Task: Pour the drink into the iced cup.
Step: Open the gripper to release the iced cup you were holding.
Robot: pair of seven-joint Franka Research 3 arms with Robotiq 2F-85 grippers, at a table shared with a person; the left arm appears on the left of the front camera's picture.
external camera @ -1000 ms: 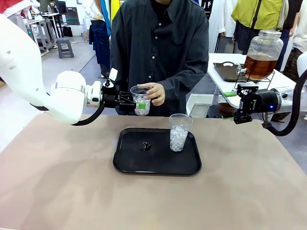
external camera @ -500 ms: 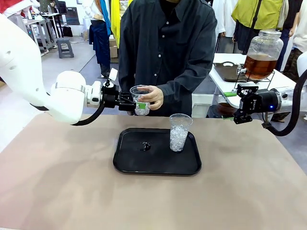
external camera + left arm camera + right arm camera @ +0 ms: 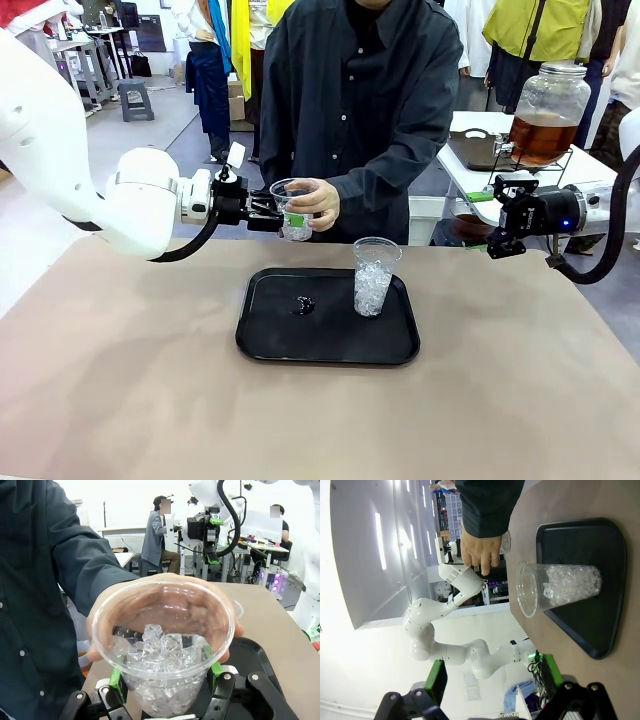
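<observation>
Clear plastic cup (image 3: 101, 630) of chunky ice (image 3: 161, 647) sits clamped in the left jaws; right jaws gape wide.

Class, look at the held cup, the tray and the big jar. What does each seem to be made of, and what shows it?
Held cup: thin clear plastic, glossy; ice and a hand show through its wall.
Tray: likely hard plastic, black, semi-gloss; soft reflections on its floor.
Jar: glass or thick clear plastic, can't tell which; drink shows through.
</observation>
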